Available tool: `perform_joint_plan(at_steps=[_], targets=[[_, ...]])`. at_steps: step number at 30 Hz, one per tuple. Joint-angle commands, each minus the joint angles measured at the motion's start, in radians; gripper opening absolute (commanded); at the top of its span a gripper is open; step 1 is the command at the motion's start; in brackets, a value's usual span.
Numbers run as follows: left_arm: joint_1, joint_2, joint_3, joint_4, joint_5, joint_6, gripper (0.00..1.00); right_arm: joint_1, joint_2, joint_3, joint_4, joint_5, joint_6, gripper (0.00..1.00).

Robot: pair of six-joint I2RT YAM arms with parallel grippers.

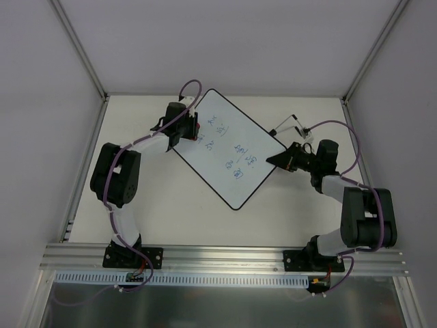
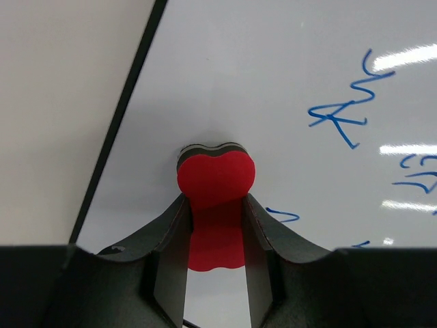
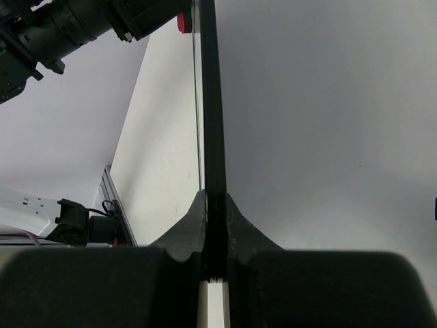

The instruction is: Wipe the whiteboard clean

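The whiteboard (image 1: 229, 152) lies turned like a diamond in the middle of the table, with blue handwriting (image 1: 235, 154) across it. My left gripper (image 1: 189, 128) is shut on the red bone-shaped eraser (image 2: 215, 179) and presses its end on the board's upper left part (image 2: 287, 75), left of the blue marks (image 2: 338, 116). My right gripper (image 1: 278, 160) is shut on the board's right corner; in the right wrist view the black rim (image 3: 208, 96) runs edge-on between the fingers (image 3: 188, 229).
A thin bent bracket shows behind the right gripper. Grey walls enclose the table on three sides. An aluminium rail (image 1: 225, 256) runs along the near edge by the arm bases.
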Motion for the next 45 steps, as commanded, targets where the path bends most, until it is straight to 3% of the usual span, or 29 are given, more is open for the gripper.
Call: perform_joint_plan(at_steps=[1,11,16,20,28,35,41,45], targets=[[-0.07,-0.006,-0.088,0.09,0.123,-0.059,0.04,0.037,0.016,-0.009,-0.019,-0.014,-0.233,0.0],[-0.225,-0.05,-0.148,0.081,0.172,-0.088,0.0,0.041,0.016,-0.006,-0.019,-0.003,-0.245,0.0],[-0.257,-0.093,-0.194,0.054,0.132,-0.108,0.0,0.04,0.016,-0.007,-0.019,0.002,-0.251,0.0],[-0.238,-0.106,-0.219,0.037,0.046,-0.119,0.0,0.04,0.01,-0.009,-0.021,0.003,-0.253,0.0],[-0.058,-0.103,-0.213,0.038,0.025,-0.196,0.0,0.041,0.001,-0.016,-0.019,0.002,-0.256,0.0],[0.032,-0.031,-0.171,0.038,0.025,-0.219,0.0,0.04,-0.009,-0.018,-0.019,0.002,-0.256,0.0],[0.023,-0.017,-0.153,0.052,0.075,-0.243,0.0,0.04,-0.005,-0.015,-0.019,-0.001,-0.254,0.0],[-0.049,-0.024,-0.168,0.083,0.1,-0.239,0.0,0.041,-0.005,-0.013,-0.019,-0.003,-0.254,0.0]])
